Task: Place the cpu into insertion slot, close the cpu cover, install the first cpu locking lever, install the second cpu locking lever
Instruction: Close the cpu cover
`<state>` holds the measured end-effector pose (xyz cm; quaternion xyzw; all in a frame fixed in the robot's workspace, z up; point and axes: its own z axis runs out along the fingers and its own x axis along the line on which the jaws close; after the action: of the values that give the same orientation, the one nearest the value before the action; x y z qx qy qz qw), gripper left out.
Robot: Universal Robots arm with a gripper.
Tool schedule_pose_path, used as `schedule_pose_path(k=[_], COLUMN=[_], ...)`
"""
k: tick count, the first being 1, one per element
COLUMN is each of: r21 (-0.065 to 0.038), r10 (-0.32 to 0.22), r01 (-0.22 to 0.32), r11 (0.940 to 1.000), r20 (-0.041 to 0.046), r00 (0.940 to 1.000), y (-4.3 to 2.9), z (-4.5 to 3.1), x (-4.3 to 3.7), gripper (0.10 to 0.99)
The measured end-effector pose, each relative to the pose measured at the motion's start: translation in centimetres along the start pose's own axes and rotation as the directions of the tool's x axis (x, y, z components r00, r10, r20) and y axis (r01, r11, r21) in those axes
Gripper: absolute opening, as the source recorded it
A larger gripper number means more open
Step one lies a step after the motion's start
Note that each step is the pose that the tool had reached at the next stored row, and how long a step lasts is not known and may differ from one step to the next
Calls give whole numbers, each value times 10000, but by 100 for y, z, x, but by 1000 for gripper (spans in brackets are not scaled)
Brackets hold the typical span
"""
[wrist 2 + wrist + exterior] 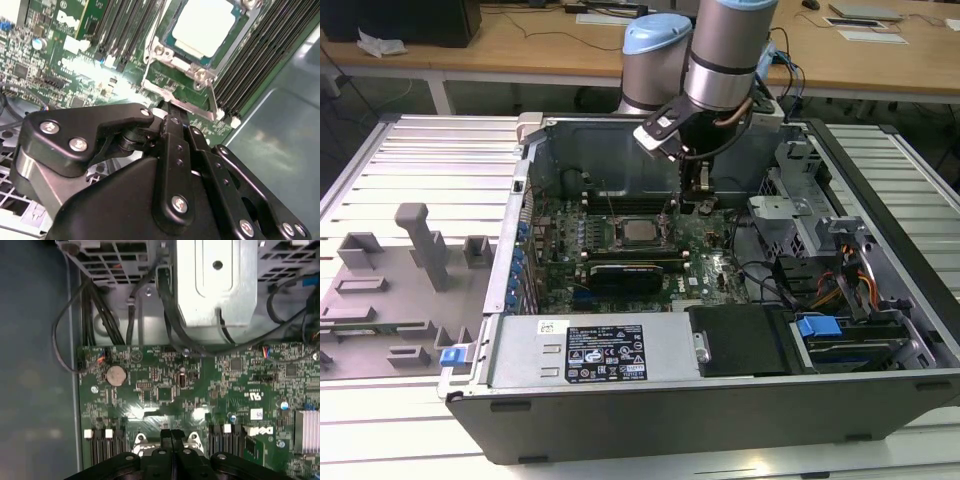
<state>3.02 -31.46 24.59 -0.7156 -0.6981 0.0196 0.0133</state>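
Observation:
The cpu (202,25) lies flat in the insertion slot (168,36), its pale metal top facing up; in the exterior view the cpu (640,232) sits mid-board. The silver cpu cover (156,70) stands open beside it as a frame. A thin metal locking lever (212,97) runs along one side of the socket. My gripper (172,114) has its black fingers pressed together, tips down at the edge of the cover's frame, just beside the socket. In the exterior view the gripper (698,200) hangs right of the cpu. Both fingertips (171,432) meet in the first wrist view.
The open computer case (510,260) lies on a slatted table. Black memory slots (260,55) flank the socket. A long black card (625,272) sits in front of it. Cables and a metal drive cage (215,280) crowd the exterior view's right. Grey fixtures (425,245) stand at its left.

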Motion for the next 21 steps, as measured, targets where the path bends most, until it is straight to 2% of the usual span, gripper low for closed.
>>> schedule_pose_path(k=[9, 16, 17, 20, 21], r21=[-65, -96, -135, -505, -570], r10=[-1, -1, 0, 0, -1], r01=[1, 1, -1, -2, -3], r11=[10000, 10000, 9999, 9987, 9984], r20=[-3, -4, -6, -52, -61], r00=[10000, 10000, 10000, 10000, 10000], y=[-239, -324, -347, -487, -517], z=[12, 16, 17, 34, 46], x=[-6, -8, -8, -12, -12], gripper=[106, 106, 106, 106, 106])
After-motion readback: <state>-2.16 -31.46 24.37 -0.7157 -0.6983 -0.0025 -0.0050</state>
